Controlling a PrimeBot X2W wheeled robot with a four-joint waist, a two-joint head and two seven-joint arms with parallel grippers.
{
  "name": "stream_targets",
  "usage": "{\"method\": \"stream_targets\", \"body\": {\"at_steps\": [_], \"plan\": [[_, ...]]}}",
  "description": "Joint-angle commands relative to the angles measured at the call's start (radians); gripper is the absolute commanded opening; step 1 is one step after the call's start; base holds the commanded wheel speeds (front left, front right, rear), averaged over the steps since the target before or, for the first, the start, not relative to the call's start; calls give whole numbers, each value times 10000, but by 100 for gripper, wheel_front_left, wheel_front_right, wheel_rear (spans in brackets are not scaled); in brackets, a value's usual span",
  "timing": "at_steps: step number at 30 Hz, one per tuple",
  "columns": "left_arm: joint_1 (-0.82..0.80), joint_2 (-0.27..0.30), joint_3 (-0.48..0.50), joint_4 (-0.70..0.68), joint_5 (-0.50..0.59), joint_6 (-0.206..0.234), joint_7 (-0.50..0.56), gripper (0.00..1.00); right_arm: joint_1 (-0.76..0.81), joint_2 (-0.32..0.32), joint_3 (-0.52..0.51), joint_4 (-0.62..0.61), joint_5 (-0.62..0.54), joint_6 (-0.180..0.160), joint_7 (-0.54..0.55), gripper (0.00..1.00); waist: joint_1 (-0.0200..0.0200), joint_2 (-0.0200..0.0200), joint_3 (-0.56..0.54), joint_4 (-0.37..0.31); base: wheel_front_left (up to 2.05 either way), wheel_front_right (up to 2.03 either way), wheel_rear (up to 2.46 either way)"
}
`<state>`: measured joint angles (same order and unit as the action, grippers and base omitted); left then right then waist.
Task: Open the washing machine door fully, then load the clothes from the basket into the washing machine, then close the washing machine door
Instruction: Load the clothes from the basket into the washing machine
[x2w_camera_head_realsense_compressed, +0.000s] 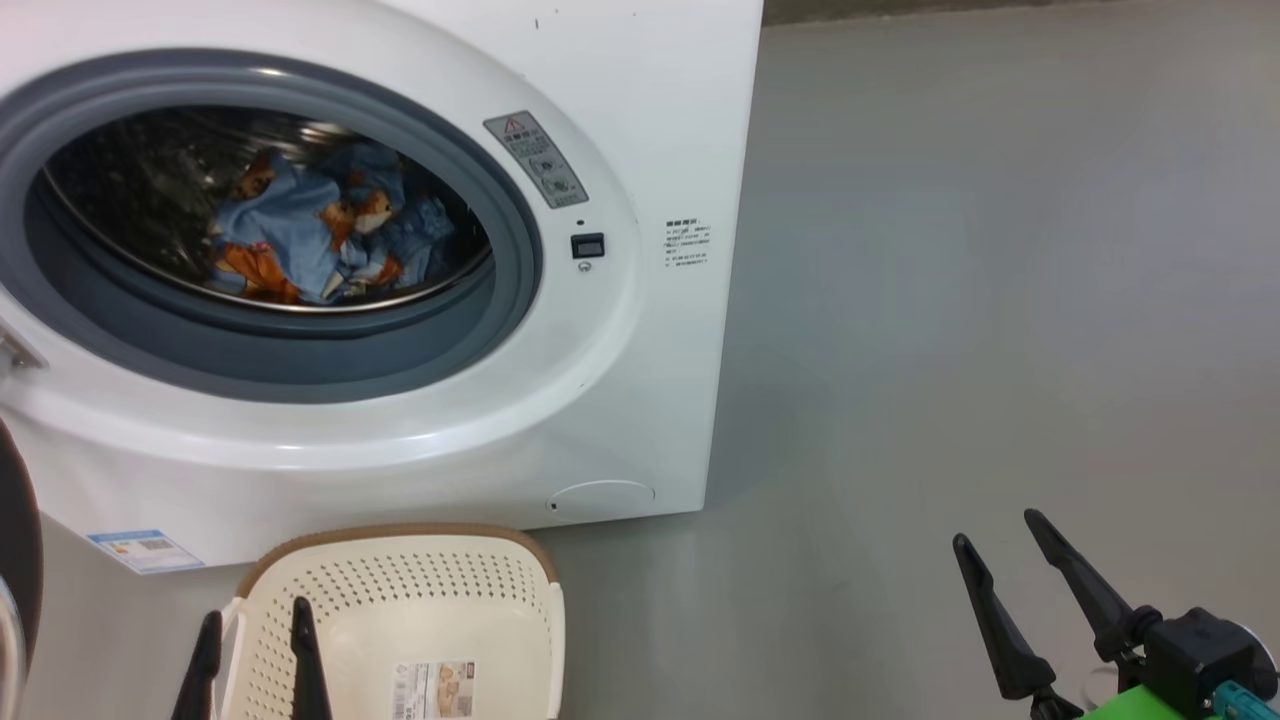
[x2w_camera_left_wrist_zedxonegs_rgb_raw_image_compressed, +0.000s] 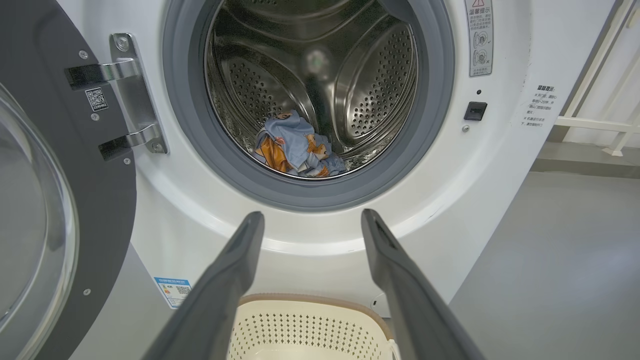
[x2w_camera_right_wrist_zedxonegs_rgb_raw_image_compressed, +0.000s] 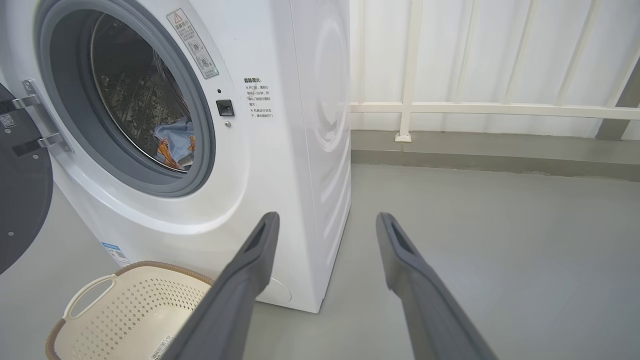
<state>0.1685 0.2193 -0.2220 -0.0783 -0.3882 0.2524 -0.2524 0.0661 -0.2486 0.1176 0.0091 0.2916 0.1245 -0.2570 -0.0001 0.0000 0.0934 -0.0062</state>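
Inside the washing machine (x2w_camera_head_realsense_compressed: 640, 100) lie the clothes (x2w_camera_head_realsense_compressed: 310, 240), so the basket (x2w_camera_head_realsense_compressed: 400, 590) at its foot stands empty. The washing machine door (x2w_camera_left_wrist_zedxonegs_rgb_raw_image_compressed: 105, 210) hangs wide at my left. My left pincer (x2w_camera_head_realsense_compressed: 256, 610) and right pincer (x2w_camera_head_realsense_compressed: 997, 528) gape, holding nothing, free to push it shut.

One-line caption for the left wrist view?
Open left hand facing the washing machine: clothes in drum, door open, basket below.

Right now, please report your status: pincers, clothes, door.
Left pincer and right pincer open, empty. Clothes in the drum; basket empty. Door open wide, not yet closed. Nothing seen blocking it.
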Motion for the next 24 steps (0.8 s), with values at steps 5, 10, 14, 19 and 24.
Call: {"method": "stream_targets", "body": {"at_steps": [5, 10, 14, 19, 24], "plan": [[-23, -28, 390, -9, 255, -183, -92, 100, 177, -59, 194, -211, -180, 62, -48, 100, 1, 0, -337, -32, 0, 0, 0], [71, -89, 434, 82, 283, -351, -93, 100, 304, -13, 181, -197, -205, 62, -48, 100, 1, 0, -530, -22, 0, 0, 0], [97, -113, 479, 189, 301, -453, -93, 100, 363, 19, 216, -166, -208, 62, -48, 100, 1, 0, -662, -24, 0, 0, 0], [146, -132, 532, 256, 340, -544, -93, 100, 412, 37, 243, -140, -204, 62, -48, 100, 1, 0, -768, -59, 0, 0, 0], [96, -167, 576, 347, 364, -598, -93, 100, 451, 34, 231, -102, -190, 62, -48, 100, 1, 0, -798, -50, 0, 0, 0]]}}
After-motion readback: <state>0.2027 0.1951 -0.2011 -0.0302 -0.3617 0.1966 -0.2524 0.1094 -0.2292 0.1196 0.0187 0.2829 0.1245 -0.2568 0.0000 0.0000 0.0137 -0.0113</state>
